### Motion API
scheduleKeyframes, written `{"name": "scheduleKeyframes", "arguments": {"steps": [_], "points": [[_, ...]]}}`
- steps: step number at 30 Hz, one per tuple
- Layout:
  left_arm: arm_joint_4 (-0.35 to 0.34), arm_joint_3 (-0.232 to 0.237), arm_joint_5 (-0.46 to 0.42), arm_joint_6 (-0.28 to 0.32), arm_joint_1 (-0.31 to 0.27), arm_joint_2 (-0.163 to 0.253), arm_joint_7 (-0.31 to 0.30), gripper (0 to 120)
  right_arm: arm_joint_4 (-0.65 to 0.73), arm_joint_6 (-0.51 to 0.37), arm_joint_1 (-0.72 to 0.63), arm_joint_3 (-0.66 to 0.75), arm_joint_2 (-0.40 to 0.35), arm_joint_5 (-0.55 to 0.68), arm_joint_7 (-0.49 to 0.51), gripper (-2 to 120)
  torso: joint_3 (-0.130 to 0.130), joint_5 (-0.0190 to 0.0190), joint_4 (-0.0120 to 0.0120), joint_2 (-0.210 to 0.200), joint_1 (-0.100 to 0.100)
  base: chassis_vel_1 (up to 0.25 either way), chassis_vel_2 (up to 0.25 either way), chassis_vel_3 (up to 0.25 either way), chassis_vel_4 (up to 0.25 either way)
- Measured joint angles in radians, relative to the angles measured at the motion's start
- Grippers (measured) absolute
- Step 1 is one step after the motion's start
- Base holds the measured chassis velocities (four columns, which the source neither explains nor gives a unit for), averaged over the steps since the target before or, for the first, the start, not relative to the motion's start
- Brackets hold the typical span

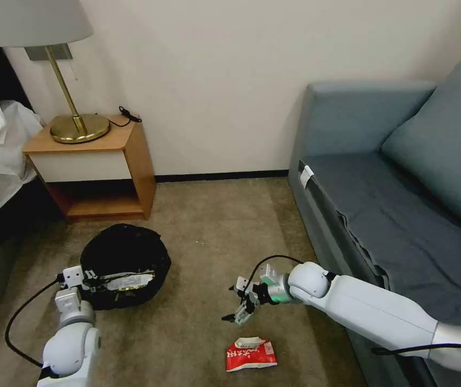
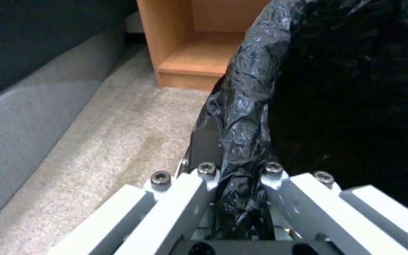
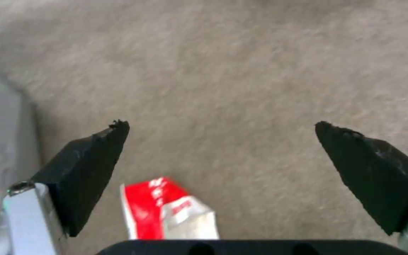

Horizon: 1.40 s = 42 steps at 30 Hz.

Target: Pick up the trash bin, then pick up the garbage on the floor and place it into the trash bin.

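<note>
red-white packet [image 1: 251, 354] near sofa [image 1: 381, 215]

The trash bin [image 1: 125, 266], round and lined with a crinkled glossy black bag, sits tilted in front of the wooden nightstand [image 1: 101, 166], with litter showing inside. A red-white packet [image 1: 250, 354] lies flat on the carpet, well apart from the nightstand.

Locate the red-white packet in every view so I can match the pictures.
Head view: the red-white packet lies on the carpet, just near of the open right gripper.
Left wrist view: not in this picture, which shows the left gripper clamping the trash bin.
Right wrist view: the packet lies between the fingertips.
Shared landmark: the carpet.
</note>
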Motion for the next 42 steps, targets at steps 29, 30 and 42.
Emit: {"name": "scheduleKeyframes", "arguments": {"steps": [29, 30, 42], "points": [[-0.001, -0.017, 0.01, -0.016, 0.03, -0.014, 0.01, 1, -0.063, 0.041, -0.009, -0.123, 0.016, -0.103, -0.068, 93, 0.0, -0.0005, 0.0, 0.0, 0.0, 0.0, 0.0, 0.0, 0.0], [-0.001, -0.017, 0.01, -0.016, 0.03, -0.014, 0.01, 1, -0.063, 0.041, -0.009, -0.123, 0.016, -0.103, -0.068, 93, 0.0, -0.0005, 0.0, 0.0, 0.0, 0.0, 0.0, 0.0, 0.0], [0.02, -0.018, 0.007, -0.021, 0.017, -0.008, 0.012, 1, -0.182, 0.094, -0.036, -0.102, 0.053, -0.198, -0.096, 88, 0.0, -0.0005, 0.0, 0.0, 0.0, 0.0, 0.0, 0.0, 0.0]]}}
